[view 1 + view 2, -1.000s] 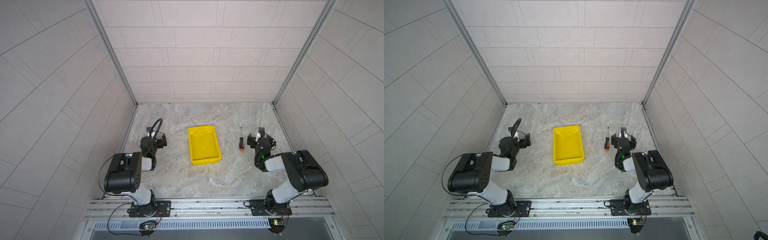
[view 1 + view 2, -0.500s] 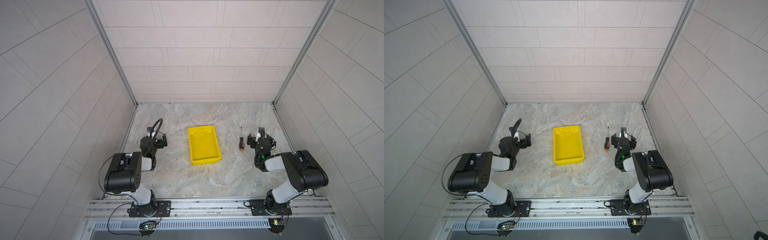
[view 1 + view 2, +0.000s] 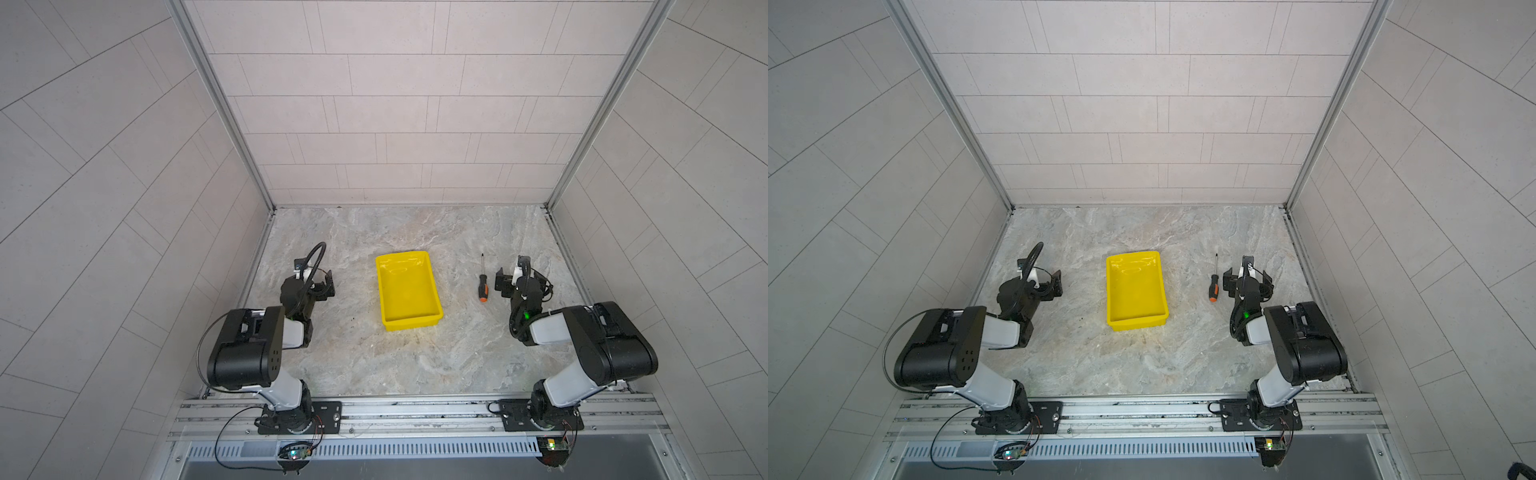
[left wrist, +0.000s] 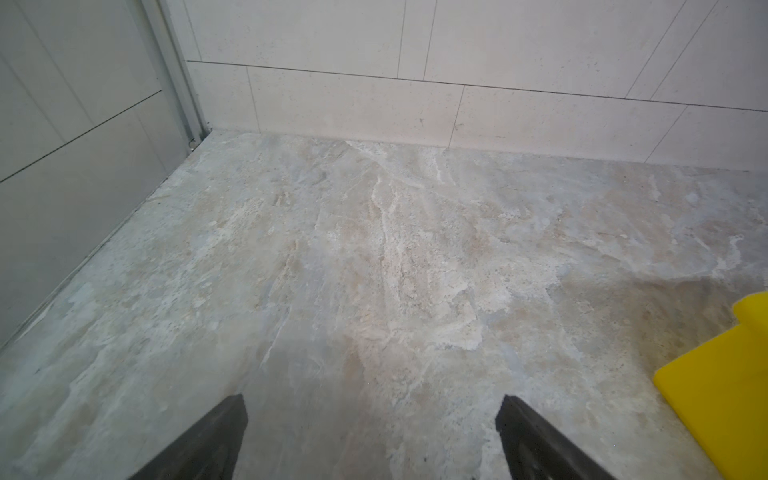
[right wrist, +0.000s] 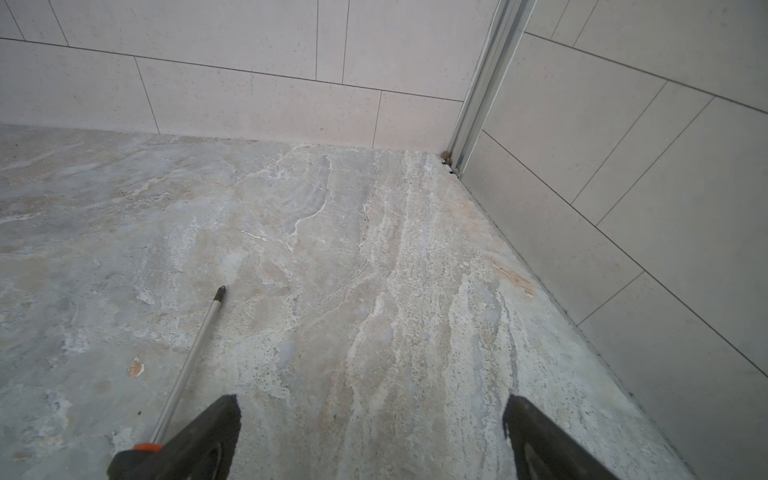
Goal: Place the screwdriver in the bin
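Near edge: front rail [image 3: 415, 409] carries both arm bases, left arm [image 3: 249, 353] and right arm [image 3: 602, 353] folded low over the marble table [image 3: 415, 365], with a wide bare strip of table just beyond the rail. The bin [image 3: 411, 325] sits mid-table, yellow, long sides running near to far, rim apart from both arms, a bare lane on either side. Left gripper [image 4: 370, 401] is low near the left wall [image 4: 62, 166], fingers spread wide, only table in the gap, bin corner at frame edge in the left wrist view. Right gripper [image 5: 372, 401] is spread wide too, holding nothing. The screwdriver [image 3: 482, 282] lies flat on the table between bin and right gripper, outside the bin, apart from its rim, just beside the gripper, handle nearer, tip toward the back wall [image 3: 407, 124]. In the right wrist view the shaft runs outside one finger [image 5: 203, 444], not in the gap, handle partly hidden by it, contact can't be told. Past tip and bin, bare marble up to the back wall and right wall [image 5: 623, 208]
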Available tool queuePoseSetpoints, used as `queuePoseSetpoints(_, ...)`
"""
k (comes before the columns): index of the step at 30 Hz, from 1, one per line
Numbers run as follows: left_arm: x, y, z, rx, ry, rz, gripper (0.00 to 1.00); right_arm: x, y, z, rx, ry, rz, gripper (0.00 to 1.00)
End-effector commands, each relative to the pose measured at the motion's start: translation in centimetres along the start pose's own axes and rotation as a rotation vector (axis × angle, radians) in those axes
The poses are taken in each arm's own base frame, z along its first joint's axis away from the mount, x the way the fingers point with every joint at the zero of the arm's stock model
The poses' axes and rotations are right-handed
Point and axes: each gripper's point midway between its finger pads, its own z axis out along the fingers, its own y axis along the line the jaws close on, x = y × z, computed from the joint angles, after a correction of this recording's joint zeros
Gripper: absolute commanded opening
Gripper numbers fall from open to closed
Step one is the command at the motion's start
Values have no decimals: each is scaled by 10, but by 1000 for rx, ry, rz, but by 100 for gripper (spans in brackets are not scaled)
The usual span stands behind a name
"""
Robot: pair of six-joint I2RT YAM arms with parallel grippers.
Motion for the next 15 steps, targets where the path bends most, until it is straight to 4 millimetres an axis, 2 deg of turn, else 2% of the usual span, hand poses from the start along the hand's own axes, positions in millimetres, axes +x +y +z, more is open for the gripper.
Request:
queuePoseSetpoints(1,-35,4,-16,-39,-115,-9,100,-21,-13,-17,65,-70,15,99)
queuePoseSetpoints(4,-48,-5,-26,-26,-98,11,100,-30,-17,-27,103,-34,18,99)
queuePoseSetpoints(6,-55,-6,-36,-57,-79,-45,100,-42,-14,-38,108,4,-17,99)
queuePoseSetpoints(7,-73,-14,-42,-42,-88,-69,100,-53,-12,-44,104,11,-30,99)
queuePoseSetpoints(8,-77,-21,-48,-21,-67,-78,100,-60,-10,-50,83,25,-38,99)
queuePoseSetpoints(11,-79,-41,-74,29,-16,-158,100,-80,-16,-70,66,100,99,99)
queuePoseSetpoints(13,-72,-48,-91,64,22,-244,100,-68,-29,-92,106,254,224,99)
queuePoseSetpoints(15,-61,-49,-108,74,65,-289,100,-33,-45,-110,195,364,340,99)
